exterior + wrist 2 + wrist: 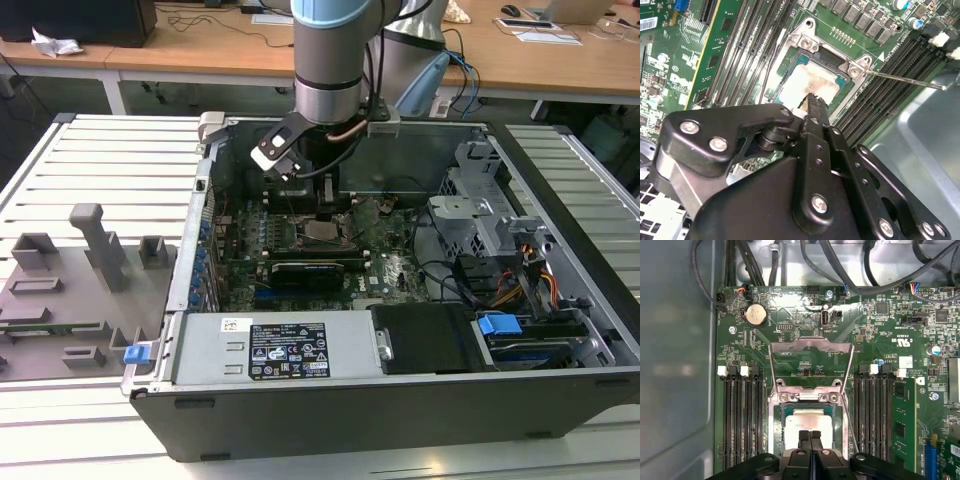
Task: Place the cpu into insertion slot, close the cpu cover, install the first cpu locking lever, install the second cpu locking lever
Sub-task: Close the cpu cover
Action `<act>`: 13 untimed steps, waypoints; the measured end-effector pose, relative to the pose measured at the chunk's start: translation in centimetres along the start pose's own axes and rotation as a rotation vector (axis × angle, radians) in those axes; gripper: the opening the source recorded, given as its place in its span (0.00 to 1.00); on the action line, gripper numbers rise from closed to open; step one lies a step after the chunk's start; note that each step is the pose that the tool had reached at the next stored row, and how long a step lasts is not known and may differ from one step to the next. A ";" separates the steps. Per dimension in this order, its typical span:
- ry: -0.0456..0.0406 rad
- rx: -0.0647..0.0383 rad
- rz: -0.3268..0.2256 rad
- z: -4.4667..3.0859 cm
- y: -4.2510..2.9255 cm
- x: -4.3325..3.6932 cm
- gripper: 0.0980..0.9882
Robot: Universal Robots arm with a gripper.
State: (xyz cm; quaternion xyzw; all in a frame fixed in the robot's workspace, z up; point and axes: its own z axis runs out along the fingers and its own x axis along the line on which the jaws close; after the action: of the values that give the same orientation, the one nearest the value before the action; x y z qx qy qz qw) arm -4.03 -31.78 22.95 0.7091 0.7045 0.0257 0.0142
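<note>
The cpu, a square chip with a silver-grey top, lies inside the insertion slot on the green board. In the second wrist view the cpu sits within the slot's silver rim. The cpu cover, a silver frame with a square window, stands tilted open beside the slot. My gripper is shut, its two black fingertips pressed together right over the chip's near edge with nothing between them. The gripper points down at the chip. A thin locking lever sticks out sideways from the slot's corner.
The open computer case lies on a slatted table. Black memory slots flank the socket on both sides. A long black expansion card lies just in front of the socket. Cables hang at the back, and a grey fixture tray sits at the exterior view's left.
</note>
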 end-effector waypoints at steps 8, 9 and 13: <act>0.0000 0.000 0.000 -0.70 0.04 0.01 0.01; 0.0000 0.000 0.000 -0.79 0.04 0.01 0.01; 0.0000 0.000 0.000 -1.16 0.06 0.02 0.01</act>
State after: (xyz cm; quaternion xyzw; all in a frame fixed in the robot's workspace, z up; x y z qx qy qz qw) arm -4.03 -31.78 24.12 0.7091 0.7045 0.0257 0.0142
